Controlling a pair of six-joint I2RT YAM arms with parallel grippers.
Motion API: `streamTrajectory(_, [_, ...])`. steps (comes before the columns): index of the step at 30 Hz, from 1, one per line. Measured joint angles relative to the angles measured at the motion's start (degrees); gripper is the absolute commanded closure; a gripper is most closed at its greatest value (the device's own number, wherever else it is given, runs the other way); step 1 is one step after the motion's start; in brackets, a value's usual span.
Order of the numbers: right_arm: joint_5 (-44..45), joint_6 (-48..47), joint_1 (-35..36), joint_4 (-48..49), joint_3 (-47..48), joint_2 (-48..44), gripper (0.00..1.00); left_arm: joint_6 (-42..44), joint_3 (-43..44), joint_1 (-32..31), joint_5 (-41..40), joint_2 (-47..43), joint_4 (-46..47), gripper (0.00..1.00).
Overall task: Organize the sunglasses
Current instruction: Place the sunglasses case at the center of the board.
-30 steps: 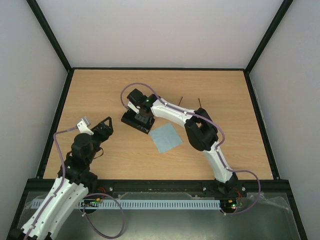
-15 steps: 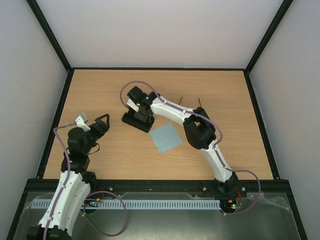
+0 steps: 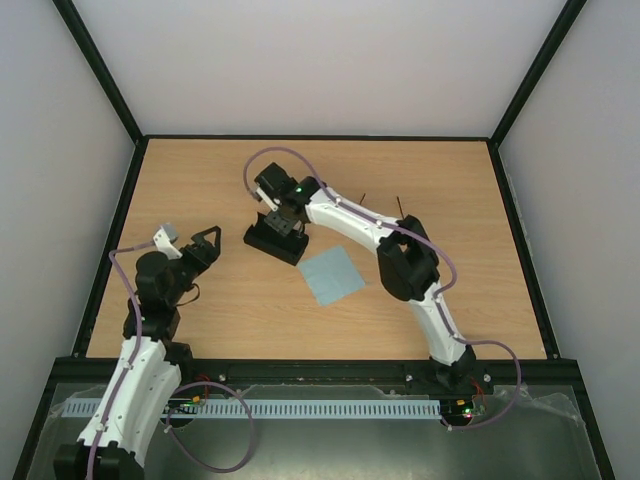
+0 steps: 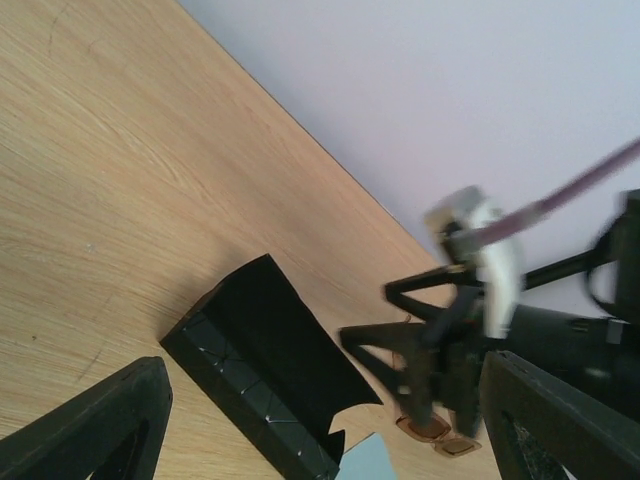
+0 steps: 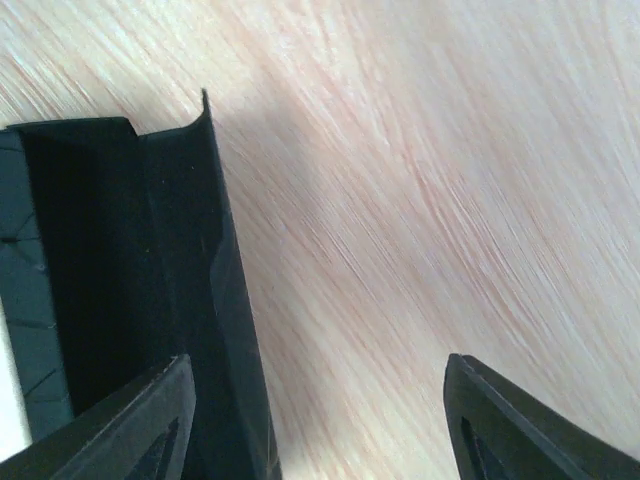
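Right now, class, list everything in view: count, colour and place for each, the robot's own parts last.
table: one, light wood, inside pale walls.
case: one, black, open, left of centre.
cloth: one, light blue, flat beside the case, towards the near edge.
sunglasses: one pair, amber lenses, dark temple arms, beyond the cloth, mostly hidden by the right arm.
left end effector: one, black, open, empty, over the table's left side.
right end effector: one, black, open, above the case.
left arm, right arm: two, white and black, purple cables, bases at near edge.
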Motion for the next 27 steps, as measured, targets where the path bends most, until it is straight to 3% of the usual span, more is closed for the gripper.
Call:
streamTrajectory(4, [0.6,9.3,0.0,1.6,-8.2,-9.7,0.44,0.0,0.1,0.1,0.2,3.3,1.5,0.13])
streamTrajectory(8, [1.5,19.6,0.0,5.6,-27.5,-29.0,0.57,0.0,0.5,0.8,0.5,6.8,2.4,0.13])
streamTrajectory(12, [0.4,26.9,0.0,9.1,-40.2,-38.7,0.66,0.0,0.5,1.0,1.1,7.0,3.5,0.13])
streamTrajectory(17, [-1.6,31.4,-0.7,12.2,-47.9,-35.4,0.79,0.0,0.5,1.0,1.7,6.3,3.9,0.13])
streamTrajectory(27, [-9.0,35.3,-4.5,21.0,-47.7,-26.3,0.84,0.0,0.5,1.0,2.0,2.7,2.7,0.13])
